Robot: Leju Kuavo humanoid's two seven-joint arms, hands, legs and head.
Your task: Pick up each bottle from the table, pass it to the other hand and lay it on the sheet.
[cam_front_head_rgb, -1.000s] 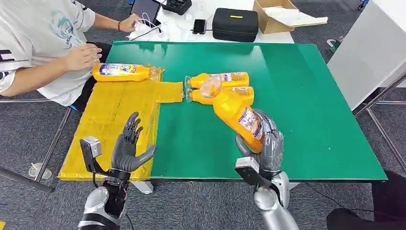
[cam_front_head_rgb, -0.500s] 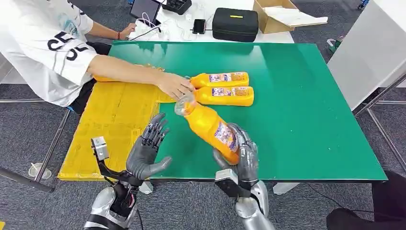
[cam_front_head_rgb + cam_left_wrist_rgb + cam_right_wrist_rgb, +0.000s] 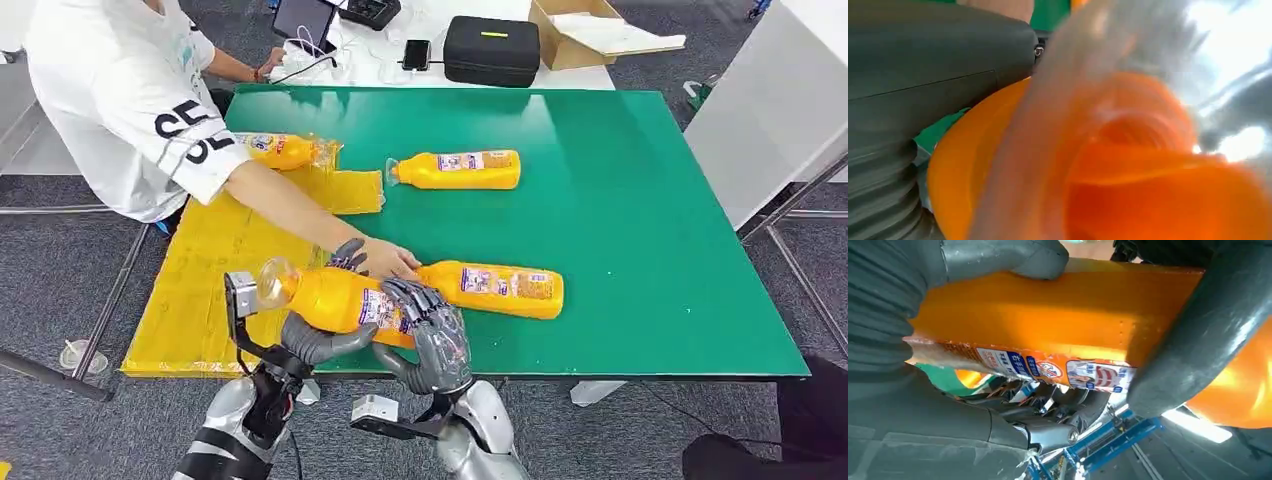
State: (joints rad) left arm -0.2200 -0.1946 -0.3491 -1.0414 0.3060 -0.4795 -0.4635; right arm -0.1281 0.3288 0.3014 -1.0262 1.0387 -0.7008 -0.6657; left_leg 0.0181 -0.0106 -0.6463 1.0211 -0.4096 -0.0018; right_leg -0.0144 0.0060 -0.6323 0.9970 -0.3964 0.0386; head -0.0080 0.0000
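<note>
An orange bottle [image 3: 335,298] with a clear cap end hangs above the table's near edge, by the yellow sheet [image 3: 215,265]. My right hand [image 3: 437,340] grips its base end, thumb and fingers wrapped round the label [image 3: 1048,370]. My left hand [image 3: 318,338] is open around its middle, thumb under and fingers behind; the left wrist view shows the bottle [image 3: 1128,175] pressed close against that hand [image 3: 923,75]. One bottle [image 3: 285,150] lies on the sheet's far end. Two more lie on the green table: one [image 3: 455,170] far, one [image 3: 495,288] near.
A person in a white shirt leans in from the left, their hand [image 3: 385,262] on the near bottle's neck, right behind my hands. A black case [image 3: 490,50], a cardboard box [image 3: 580,30] and a tablet [image 3: 300,20] sit beyond the green table [image 3: 640,200].
My right hand swung the bottle left to my left hand, which moved to meet it and stayed open. The person reached across and moved one bottle to the near table.
</note>
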